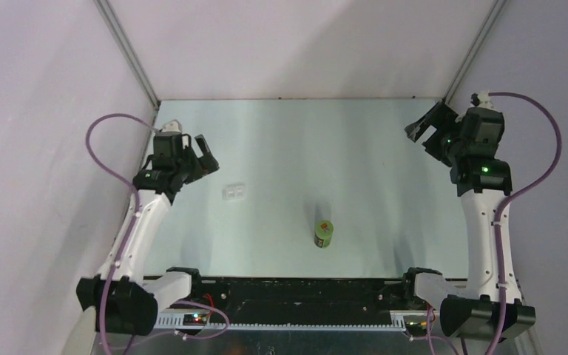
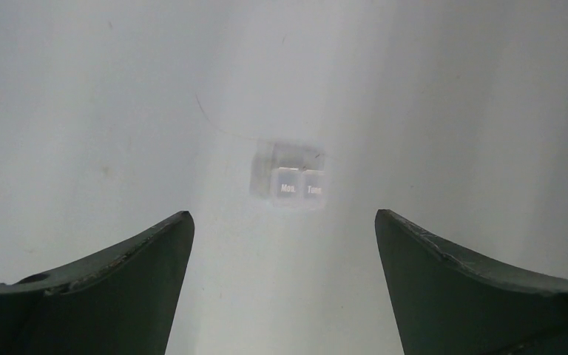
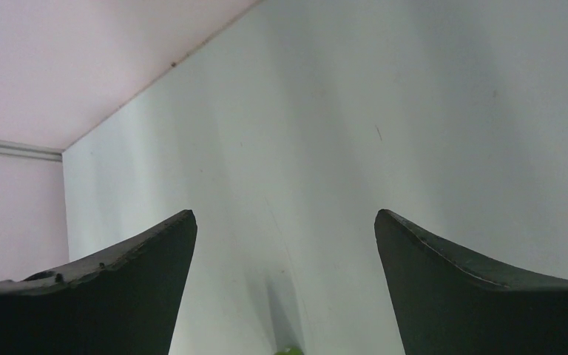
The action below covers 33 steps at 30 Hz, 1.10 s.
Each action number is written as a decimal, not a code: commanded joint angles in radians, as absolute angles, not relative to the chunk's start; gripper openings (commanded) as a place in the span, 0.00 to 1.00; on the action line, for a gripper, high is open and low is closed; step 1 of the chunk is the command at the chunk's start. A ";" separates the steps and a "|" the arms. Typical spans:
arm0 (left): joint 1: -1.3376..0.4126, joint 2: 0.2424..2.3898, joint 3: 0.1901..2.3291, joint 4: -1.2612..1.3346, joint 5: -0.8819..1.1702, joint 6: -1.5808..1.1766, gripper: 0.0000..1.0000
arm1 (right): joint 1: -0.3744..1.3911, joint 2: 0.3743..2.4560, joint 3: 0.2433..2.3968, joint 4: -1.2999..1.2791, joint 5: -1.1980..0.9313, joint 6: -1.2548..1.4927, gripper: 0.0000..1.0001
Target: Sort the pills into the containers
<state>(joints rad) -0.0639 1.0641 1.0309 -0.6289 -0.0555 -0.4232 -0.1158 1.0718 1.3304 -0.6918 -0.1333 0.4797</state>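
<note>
The containers (image 1: 234,191), a small clear box w/ two joined square compartments, lie flat on the table (image 1: 355,148), left of centre. From the top view the long axis runs left-right, compartments side by side, roughly parallel to the near edge. In the left wrist view the containers (image 2: 288,177) sit ahead of the fingers and centred between them, long axis across the view. Each compartment's front face carries small white lettering, too blurred to read for sure.

The left gripper (image 1: 201,161) hovers just left of the box, apart from it and pointing toward it. Its jaws are spread wide w/ nothing between them (image 2: 281,222).

The green bottle (image 1: 324,234) w/ red-orange label seems upright, right of the box and nearer the arm bases, well apart from it.

The right gripper (image 1: 423,134) is up at the far right corner, jaws likewise wide apart and empty (image 3: 285,218). A sliver of the bottle (image 3: 288,350) shows at the bottom edge of that view.
</note>
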 commanded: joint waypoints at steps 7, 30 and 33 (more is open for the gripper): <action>-0.092 1.338 0.989 -0.466 -0.020 -0.585 0.97 | -0.098 1.219 1.237 -0.662 -0.201 0.557 0.89; -0.274 1.712 1.120 -0.581 -0.279 -0.793 0.74 | -0.004 1.388 1.219 -0.664 -0.056 0.553 0.47; -0.275 1.702 1.077 -0.549 -0.262 -0.786 0.71 | 0.042 1.402 1.218 -0.664 -0.051 0.569 0.45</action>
